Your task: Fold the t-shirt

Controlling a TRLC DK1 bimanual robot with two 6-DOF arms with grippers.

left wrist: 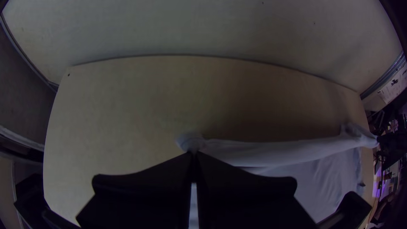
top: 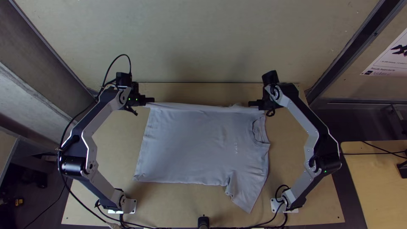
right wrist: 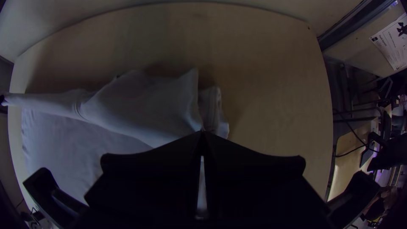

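Wooden table point(top: 118, 148): light and flat, with a pale back panel point(top: 203, 38) beyond its far edge.
Side wall: a printed sheet point(top: 388, 55) is at the upper right of the top view, above a second wooden table point(top: 377, 178).
T-shirt point(top: 190, 144): pale grey, on the table between the two arms; its body lies mostly spread, with the far side gathered into a band drawn between the grippers.
Collar point(top: 257, 130): toward the right arm, facing sideways.
Near sleeve point(top: 246, 195): spread toward the table's near edge, with small creases at its opening.
Hem point(top: 143, 157): toward the left arm, running from the far side to the near side.
Chest: small marks point(top: 235, 148) beside the collar.
Left gripper point(top: 153, 100): closed on the hem end of the gathered band; in the left wrist view a small tuft of cloth pokes out past the fingertips.
Right gripper point(top: 250, 103): closed on the far shoulder side of the shirt, near the collar; in the right wrist view the fingertips meet on the cloth, with a thin slit between the fingers farther back.
Black cable point(top: 76, 198): runs along the left arm.
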